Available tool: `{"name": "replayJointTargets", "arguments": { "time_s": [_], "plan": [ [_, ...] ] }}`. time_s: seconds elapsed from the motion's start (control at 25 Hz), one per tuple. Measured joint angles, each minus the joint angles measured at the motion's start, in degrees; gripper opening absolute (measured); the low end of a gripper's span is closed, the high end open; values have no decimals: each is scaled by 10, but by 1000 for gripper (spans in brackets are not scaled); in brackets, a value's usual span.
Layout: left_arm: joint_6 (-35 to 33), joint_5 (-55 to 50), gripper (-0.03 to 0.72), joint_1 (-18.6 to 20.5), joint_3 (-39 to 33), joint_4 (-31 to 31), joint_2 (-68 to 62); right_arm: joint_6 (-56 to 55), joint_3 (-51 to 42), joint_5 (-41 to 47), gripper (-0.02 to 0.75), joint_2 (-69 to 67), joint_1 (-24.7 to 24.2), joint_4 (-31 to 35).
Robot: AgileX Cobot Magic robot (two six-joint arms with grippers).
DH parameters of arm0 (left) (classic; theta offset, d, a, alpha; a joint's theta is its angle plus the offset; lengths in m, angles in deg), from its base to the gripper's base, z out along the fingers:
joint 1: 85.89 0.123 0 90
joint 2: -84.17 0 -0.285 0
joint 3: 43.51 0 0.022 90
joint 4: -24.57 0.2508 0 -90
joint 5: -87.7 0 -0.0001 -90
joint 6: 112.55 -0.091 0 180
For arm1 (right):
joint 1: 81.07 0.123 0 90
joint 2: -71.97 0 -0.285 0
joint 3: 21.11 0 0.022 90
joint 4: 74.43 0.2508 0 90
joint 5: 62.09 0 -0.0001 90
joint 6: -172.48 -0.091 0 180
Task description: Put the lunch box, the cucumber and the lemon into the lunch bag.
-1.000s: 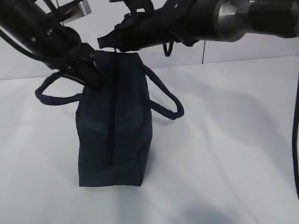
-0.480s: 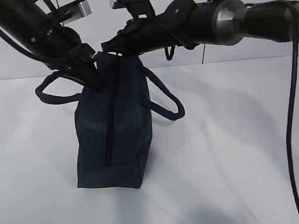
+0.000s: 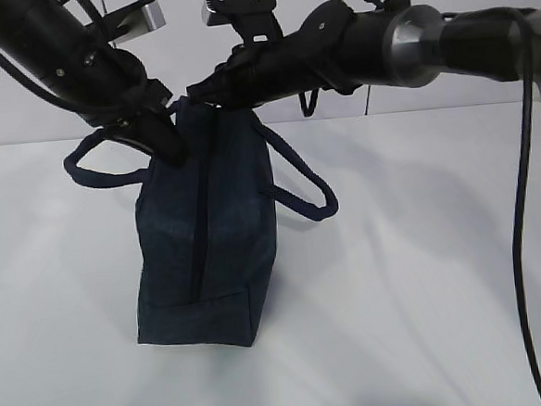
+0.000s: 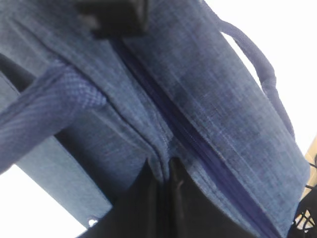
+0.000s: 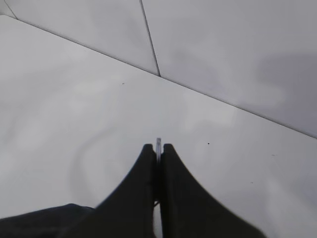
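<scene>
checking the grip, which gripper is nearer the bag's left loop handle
Left. The left gripper pinches the lunch bag fabric right beside that handle; the right gripper is at the bag's top, farther off.

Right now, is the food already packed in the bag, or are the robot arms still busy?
No lunch box, cucumber or lemon is in view, so I can't tell what's inside. The lunch bag stands on the table, its zipper looking closed. The left gripper pinches the bag's fabric, and the right gripper clamps a thin metal piece at the top end, probably the zipper pull.
</scene>
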Motion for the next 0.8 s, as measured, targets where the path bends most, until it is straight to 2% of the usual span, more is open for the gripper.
{"name": "replayJointTargets", "arguments": {
  "time_s": [0.24,0.56,0.8],
  "plan": [
    [0,-6,0,-1,0,0,0,0,0,29,-13,3,-6,0],
    [-4,-14,0,-5,0,2,2,-1,27,111,-13,14,-31,-6],
    [-4,-9,0,-20,0,8,3,-10,32,116,-13,14,-36,7]
  ]
}}
